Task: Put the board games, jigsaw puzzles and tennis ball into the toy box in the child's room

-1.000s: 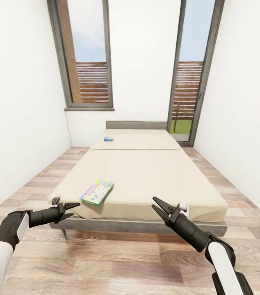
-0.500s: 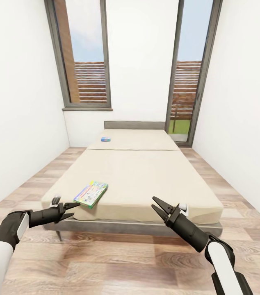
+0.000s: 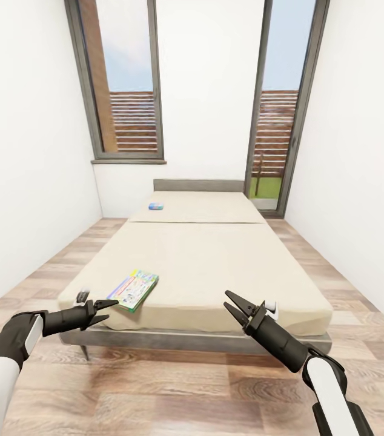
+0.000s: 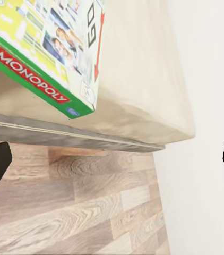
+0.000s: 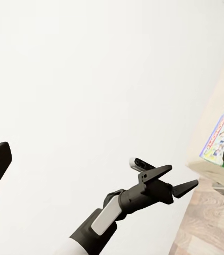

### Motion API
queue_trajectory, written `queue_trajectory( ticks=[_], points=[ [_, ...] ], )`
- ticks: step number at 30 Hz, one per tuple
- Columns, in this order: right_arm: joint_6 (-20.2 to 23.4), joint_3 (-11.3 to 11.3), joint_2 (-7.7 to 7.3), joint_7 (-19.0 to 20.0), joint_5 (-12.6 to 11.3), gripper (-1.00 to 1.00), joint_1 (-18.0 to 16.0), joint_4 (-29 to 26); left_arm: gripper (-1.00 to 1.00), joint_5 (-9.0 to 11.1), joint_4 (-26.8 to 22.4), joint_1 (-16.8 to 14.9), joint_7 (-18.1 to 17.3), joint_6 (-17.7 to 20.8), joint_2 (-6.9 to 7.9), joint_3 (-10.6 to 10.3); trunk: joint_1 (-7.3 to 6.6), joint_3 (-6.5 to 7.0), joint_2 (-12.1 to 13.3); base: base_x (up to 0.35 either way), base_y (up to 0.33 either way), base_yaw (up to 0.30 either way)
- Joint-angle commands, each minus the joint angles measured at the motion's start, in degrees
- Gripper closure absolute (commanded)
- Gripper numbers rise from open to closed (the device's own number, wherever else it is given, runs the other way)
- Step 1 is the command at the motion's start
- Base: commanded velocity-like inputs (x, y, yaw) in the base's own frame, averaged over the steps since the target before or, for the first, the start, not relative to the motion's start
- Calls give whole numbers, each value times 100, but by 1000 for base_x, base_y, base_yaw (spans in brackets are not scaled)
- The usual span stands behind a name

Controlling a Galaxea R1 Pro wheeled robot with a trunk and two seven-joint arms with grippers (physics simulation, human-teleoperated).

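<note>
The beige bed [image 3: 216, 260] with its grey frame fills the middle of the head view. A large pale-green board game [image 3: 133, 290] with a red title band lies near the bed's front left corner; the left wrist view shows its cover [image 4: 48, 48] close up. A small blue board game [image 3: 155, 206] lies far back on the mattress by the headboard. My left gripper [image 3: 108, 307] is open, just short of the green game's near edge; the right wrist view also catches the left gripper [image 5: 178, 180]. My right gripper [image 3: 231, 304] is open over the bed's front edge, holding nothing.
White walls stand close on both sides of the bed. Strips of wood-plank floor [image 3: 155, 387] run along each side and in front. Two tall dark-framed windows [image 3: 125, 85] stand behind the headboard [image 3: 198, 185].
The whole view has drawn slightly closer to the bed and shifted. Both grippers hold the same open pose; the left fingertips now sit nearer the green game.
</note>
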Motion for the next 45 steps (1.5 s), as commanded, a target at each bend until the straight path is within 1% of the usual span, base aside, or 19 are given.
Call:
queue_trajectory(
  ticks=[1,8,27,31,45],
  points=[
    [37,-12,6,15,1,-100,-4,0,-100,-16,0,-4,-24,49,-2,19,0,-6,-2,148,0,0],
    [37,-10,6,15,1,-100,-4,0,-100,-16,0,-4,-24,49,-2,25,0,-6,-2,106,0,0],
    [37,-10,6,15,1,-100,-4,0,-100,-16,0,-4,-33,57,-2,43,0,-6,-2,7,0,0],
    [37,-12,6,15,2,-100,-4,0,-100,-16,0,-4,-33,57,-2,39,88,-78,-163,0,0,0],
    [37,-10,6,15,1,-100,-4,0,-100,-16,0,-4,-33,58,-2,35,124,-388,-182,0,0,0]
  ],
)
